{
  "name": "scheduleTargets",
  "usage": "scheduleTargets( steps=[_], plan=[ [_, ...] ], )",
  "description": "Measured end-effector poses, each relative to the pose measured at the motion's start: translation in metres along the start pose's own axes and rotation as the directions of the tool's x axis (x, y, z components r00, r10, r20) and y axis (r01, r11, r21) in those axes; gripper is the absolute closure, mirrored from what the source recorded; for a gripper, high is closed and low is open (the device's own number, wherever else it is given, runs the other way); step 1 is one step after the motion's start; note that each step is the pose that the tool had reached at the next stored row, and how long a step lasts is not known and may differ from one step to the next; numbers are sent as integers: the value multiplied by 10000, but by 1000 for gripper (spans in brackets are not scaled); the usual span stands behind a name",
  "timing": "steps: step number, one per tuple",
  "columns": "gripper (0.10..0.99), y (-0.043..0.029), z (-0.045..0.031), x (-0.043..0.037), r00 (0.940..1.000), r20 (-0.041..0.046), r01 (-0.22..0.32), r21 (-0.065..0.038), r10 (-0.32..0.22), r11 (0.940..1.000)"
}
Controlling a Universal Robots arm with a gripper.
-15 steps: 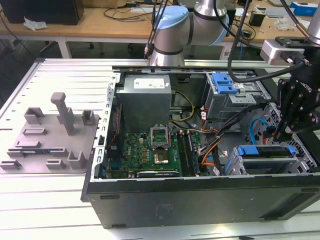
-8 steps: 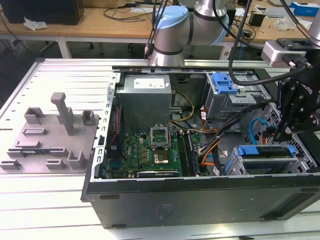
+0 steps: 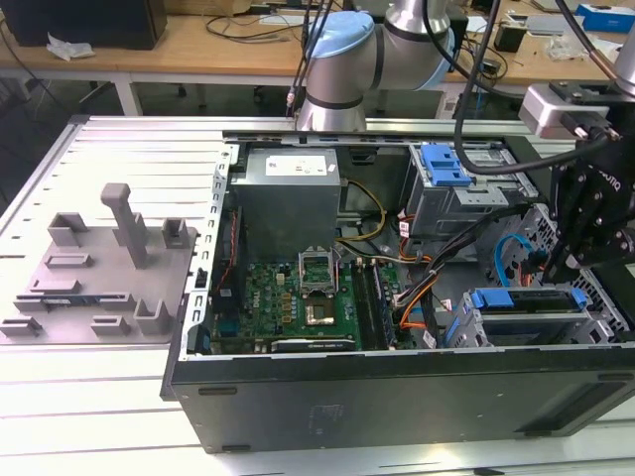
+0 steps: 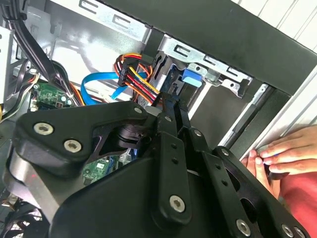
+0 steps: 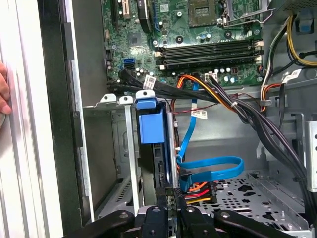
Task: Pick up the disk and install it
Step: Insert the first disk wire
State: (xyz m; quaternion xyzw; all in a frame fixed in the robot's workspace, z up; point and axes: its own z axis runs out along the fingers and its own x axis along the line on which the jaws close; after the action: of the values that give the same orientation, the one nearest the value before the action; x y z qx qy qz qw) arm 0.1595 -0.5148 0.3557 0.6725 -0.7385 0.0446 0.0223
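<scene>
An open computer case (image 3: 397,387) lies on its side on a ribbed light metal table (image 3: 119,397), with wooden workbenches (image 3: 198,45) behind it in a lab room. Beside the case, on the exterior view's left, sits a grey moulded fixture tray (image 3: 94,268). Inside the case there is a green motherboard (image 3: 298,297), a grey power supply (image 3: 288,193) carrying a white label too small to read, and bundled cables (image 5: 237,106).

The disk (image 5: 151,148) stands on edge in the drive cage (image 3: 541,317) at the case's front corner, its blue carrier tab showing. The gripper (image 5: 171,218) hangs right at the disk's end inside the case; it is clenched. A person's hands are beyond the case's outer edge near the cage.
</scene>
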Motion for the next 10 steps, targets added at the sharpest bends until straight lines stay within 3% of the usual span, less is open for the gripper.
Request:
scheduleTargets(
  steps=[10],
  plan=[
    [918,-4,28,19,10000,36,31,0,-31,10000]
  ],
)
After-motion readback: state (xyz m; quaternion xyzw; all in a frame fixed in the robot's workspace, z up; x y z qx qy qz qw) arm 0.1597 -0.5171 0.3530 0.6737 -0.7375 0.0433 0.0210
